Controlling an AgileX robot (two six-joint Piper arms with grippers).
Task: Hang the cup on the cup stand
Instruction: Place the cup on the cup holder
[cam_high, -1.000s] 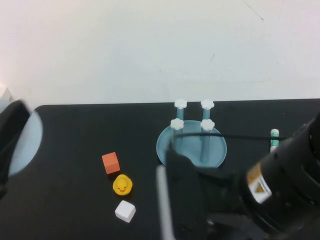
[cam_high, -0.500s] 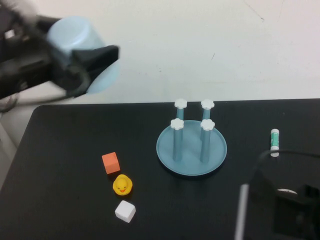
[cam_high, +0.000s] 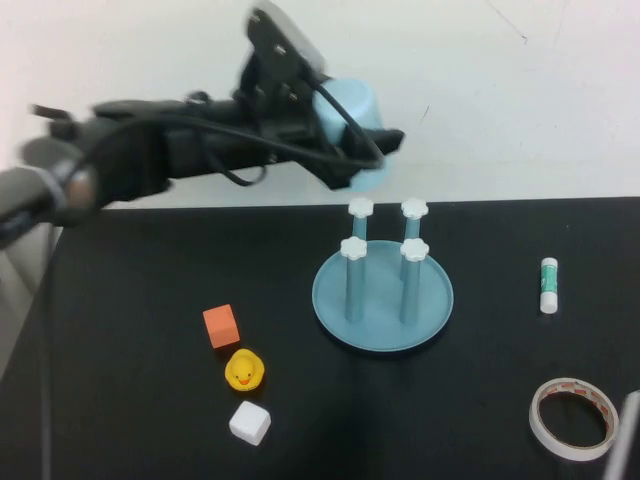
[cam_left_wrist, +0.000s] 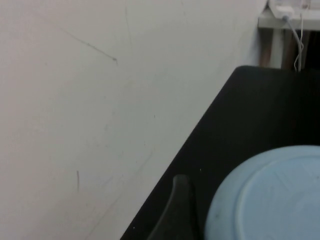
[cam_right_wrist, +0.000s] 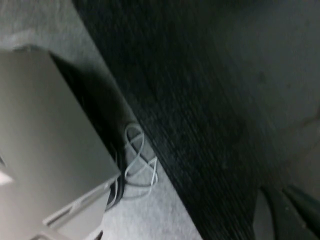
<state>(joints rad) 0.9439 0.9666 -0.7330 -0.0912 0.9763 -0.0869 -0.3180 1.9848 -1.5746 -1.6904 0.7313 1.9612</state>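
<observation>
The light blue cup (cam_high: 348, 120) is held in my left gripper (cam_high: 366, 150), high above the table and just behind the cup stand's back-left post. Its wider rim points down and to the right. In the left wrist view the cup's round base (cam_left_wrist: 272, 197) fills the corner beside one dark finger (cam_left_wrist: 176, 212). The cup stand (cam_high: 430, 310), a round blue dish with four white-capped posts, sits at the table's middle. My right gripper (cam_right_wrist: 280, 215) hangs past the table's edge, over the floor, with its fingers together; only a sliver of that arm (cam_high: 627, 445) shows in the high view.
An orange cube (cam_high: 221, 326), a yellow duck (cam_high: 244, 370) and a white cube (cam_high: 250, 422) lie left of the stand. A glue stick (cam_high: 548, 284) lies to its right. A tape roll (cam_high: 574, 418) lies at the front right.
My left arm swung right with the cup, from the far left to above the stand's back posts. My right arm withdrew to the lower right corner, uncovering the tape roll.
</observation>
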